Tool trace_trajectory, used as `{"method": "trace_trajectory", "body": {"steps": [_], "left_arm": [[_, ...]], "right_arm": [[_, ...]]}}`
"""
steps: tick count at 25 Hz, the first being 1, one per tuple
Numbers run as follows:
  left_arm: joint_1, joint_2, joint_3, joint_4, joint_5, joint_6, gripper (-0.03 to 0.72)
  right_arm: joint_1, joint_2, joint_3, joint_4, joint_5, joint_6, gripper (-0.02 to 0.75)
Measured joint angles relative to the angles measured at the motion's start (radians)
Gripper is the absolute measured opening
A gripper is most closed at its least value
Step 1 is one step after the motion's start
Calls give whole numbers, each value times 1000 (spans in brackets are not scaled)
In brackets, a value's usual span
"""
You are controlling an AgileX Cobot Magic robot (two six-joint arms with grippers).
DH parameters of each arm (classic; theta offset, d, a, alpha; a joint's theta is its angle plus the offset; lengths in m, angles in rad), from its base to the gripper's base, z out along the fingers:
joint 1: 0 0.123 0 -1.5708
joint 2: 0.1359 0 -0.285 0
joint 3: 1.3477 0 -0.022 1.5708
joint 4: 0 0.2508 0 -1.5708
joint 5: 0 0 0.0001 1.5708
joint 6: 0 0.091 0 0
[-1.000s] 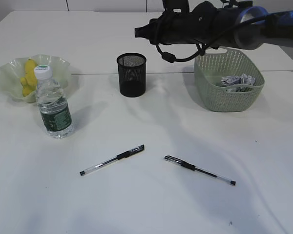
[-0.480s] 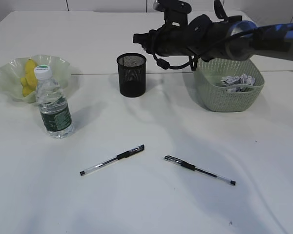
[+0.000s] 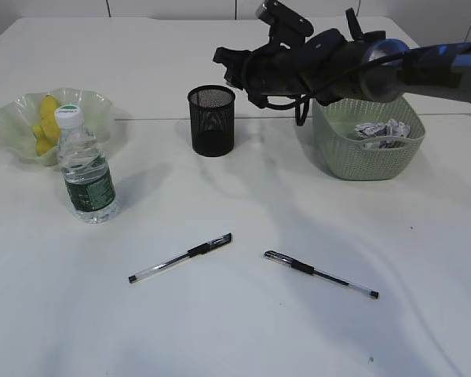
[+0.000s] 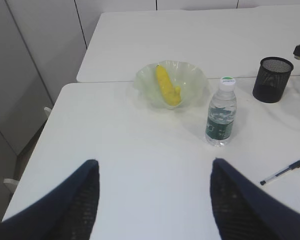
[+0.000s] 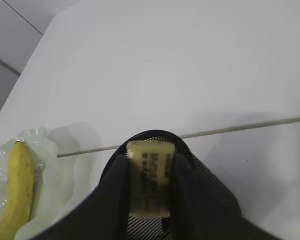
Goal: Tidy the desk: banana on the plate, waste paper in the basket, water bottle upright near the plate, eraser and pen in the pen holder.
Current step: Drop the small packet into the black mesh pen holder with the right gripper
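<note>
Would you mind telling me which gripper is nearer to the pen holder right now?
The right. The right gripper, holding the eraser, hangs just above the pen holder. The left gripper sits back at the desk's near left, short of the water bottle.

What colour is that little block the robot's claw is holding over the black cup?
Pale yellow with dark print; the eraser shows best in the right wrist view.

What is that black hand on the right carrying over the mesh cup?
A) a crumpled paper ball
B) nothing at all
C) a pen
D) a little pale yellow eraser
D: in the right wrist view the right hand clamps the pale yellow eraser between its fingers, directly above the open pen holder; both pens lie on the desk and the paper ball is in the basket.
</note>
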Motion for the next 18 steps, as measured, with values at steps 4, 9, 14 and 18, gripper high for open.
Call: {"method": "trace_trajectory", "body": {"steps": [4, 9, 14, 18], "left_arm": [[0, 0, 0, -2, 0, 0, 484], [0, 0, 0, -4, 11, 0, 484], [0, 0, 0, -6, 15, 0, 484], [0, 0, 0, -23, 15, 0, 484]], "right_arm": [[0, 0, 0, 100, 22, 0, 164], [0, 2, 0, 212, 33, 0, 164], [0, 2, 0, 229, 37, -96, 164], [0, 2, 0, 230, 39, -237, 164]]}}
